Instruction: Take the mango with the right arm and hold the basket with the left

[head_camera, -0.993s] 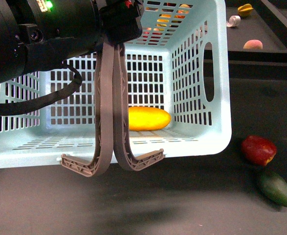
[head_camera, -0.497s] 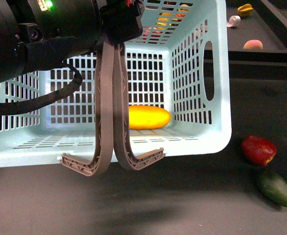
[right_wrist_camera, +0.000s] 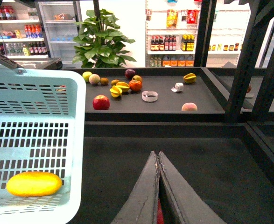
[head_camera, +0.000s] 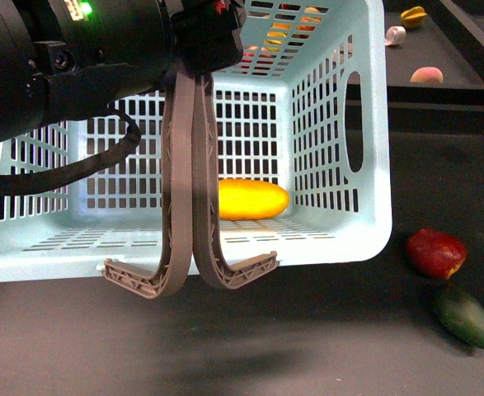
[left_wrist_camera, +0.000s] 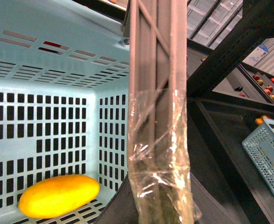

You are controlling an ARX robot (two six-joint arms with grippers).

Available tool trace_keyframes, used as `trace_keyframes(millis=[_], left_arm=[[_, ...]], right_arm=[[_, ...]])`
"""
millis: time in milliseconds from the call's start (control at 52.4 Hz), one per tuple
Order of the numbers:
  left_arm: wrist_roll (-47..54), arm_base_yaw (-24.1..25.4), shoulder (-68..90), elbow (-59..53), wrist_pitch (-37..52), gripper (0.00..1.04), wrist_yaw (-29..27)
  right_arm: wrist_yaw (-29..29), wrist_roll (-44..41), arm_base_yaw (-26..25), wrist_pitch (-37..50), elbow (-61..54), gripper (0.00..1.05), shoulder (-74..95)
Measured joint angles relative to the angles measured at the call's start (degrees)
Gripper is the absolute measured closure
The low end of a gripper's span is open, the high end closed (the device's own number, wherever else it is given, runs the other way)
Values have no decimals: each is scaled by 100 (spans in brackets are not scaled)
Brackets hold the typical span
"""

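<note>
The yellow-orange mango (head_camera: 252, 200) lies on the floor of the pale mint-blue basket (head_camera: 373, 124), near its back right corner. It also shows in the left wrist view (left_wrist_camera: 59, 196) and the right wrist view (right_wrist_camera: 34, 184). My left gripper (head_camera: 204, 45) is shut on the two grey-brown handles (head_camera: 188, 165), which are raised and pressed together. In the left wrist view the handles (left_wrist_camera: 158, 93) are wrapped in clear film where the left gripper (left_wrist_camera: 159, 205) clamps them. My right gripper (right_wrist_camera: 158, 156) is shut and empty above the dark table, to the right of the basket (right_wrist_camera: 76, 140). The right arm is out of the front view.
A red fruit (head_camera: 435, 252) and a dark green fruit (head_camera: 466, 317) lie on the table right of the basket. A back shelf holds a peach (head_camera: 426, 75), a tape roll (head_camera: 395, 35) and several other fruits (right_wrist_camera: 122, 86). Another slotted basket (left_wrist_camera: 267, 158) sits further off.
The basket and its handles have drifted very slightly to the right. Nothing else has moved.
</note>
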Motion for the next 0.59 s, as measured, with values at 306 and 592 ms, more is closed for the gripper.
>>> trace_keyframes(millis=[306,592], left_arm=[[-7,0,0,0,0,98,-4],[-4,0,0,0,0,98,-2]], right_arm=[[0,-2,0,-2,0,56,0],[0,-4,0,-2,0,11,0]])
